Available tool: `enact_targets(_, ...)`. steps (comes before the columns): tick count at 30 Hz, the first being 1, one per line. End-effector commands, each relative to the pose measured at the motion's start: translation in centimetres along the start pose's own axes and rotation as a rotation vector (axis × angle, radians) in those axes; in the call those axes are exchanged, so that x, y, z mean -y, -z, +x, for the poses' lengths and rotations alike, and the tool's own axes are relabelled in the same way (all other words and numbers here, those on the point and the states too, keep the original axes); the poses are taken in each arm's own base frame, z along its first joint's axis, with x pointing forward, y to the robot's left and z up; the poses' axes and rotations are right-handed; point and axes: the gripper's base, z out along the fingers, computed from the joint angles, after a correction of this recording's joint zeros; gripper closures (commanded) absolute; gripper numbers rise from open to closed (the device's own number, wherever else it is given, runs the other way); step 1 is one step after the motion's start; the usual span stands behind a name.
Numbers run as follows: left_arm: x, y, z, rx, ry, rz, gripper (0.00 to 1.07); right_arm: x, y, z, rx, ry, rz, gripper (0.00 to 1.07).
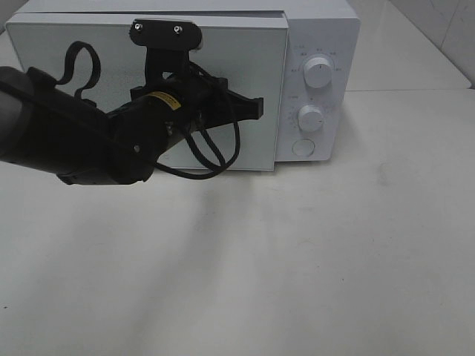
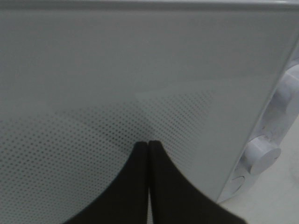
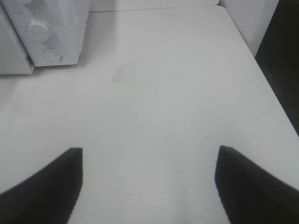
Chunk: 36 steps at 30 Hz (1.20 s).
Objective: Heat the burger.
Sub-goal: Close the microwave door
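Note:
The burger is out of view. A white microwave point(image 1: 319, 37) stands at the back of the table, and its dotted door point(image 1: 245, 67) covers the opening. My left gripper point(image 1: 256, 108) is shut with nothing in it, its tips against the door's front near the right edge. In the left wrist view the closed fingertips point(image 2: 148, 143) rest on the door panel point(image 2: 140, 70). My right gripper point(image 3: 149, 149) hangs open and empty over the bare table point(image 3: 163, 93), to the right of the microwave point(image 3: 60, 18).
The control panel carries two knobs point(image 1: 318, 73) point(image 1: 310, 118) and a round button point(image 1: 303, 147). A black cable point(image 1: 215, 159) loops under the left arm. A white wall or box point(image 3: 252, 18) stands at the table's far right, by the table edge point(image 3: 275, 107).

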Motion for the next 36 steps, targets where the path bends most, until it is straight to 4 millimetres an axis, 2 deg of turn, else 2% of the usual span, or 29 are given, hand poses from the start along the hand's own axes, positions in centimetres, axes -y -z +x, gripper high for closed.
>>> enact_targets(1, -0.8, -0.6, -0.9, 0.032, 0.014, -0.029, 1.07, 0.0, 0.3, 0.2, 0.026, -0.011, 0.002, 0.32)
enact_targets(7, -2.1, -1.5, -2.0, 0.063, 0.019, -0.062, 1.07, 0.0, 0.3, 0.2, 0.026, -0.011, 0.002, 0.32)
enact_targets(17, -1.4, -2.0, -1.8, 0.032, -0.003, -0.033, 1.07, 0.0, 0.3, 0.2, 0.026, -0.012, 0.002, 0.32)
enact_targets(22, -2.6, -3.1, -2.5, 0.051, 0.03, -0.061, 1.07, 0.0, 0.3, 0.2, 0.026, -0.013, 0.002, 0.32)
enact_targets(30, -2.4, -3.3, -2.4, 0.055, 0.014, -0.058, 1.07, 0.0, 0.3, 0.2, 0.026, -0.014, 0.002, 0.32)
enact_targets(36, -1.1, -2.5, -2.2, -0.096, 0.011, 0.017, 1.07, 0.0, 0.3, 0.2, 0.026, -0.013, 0.002, 0.32)
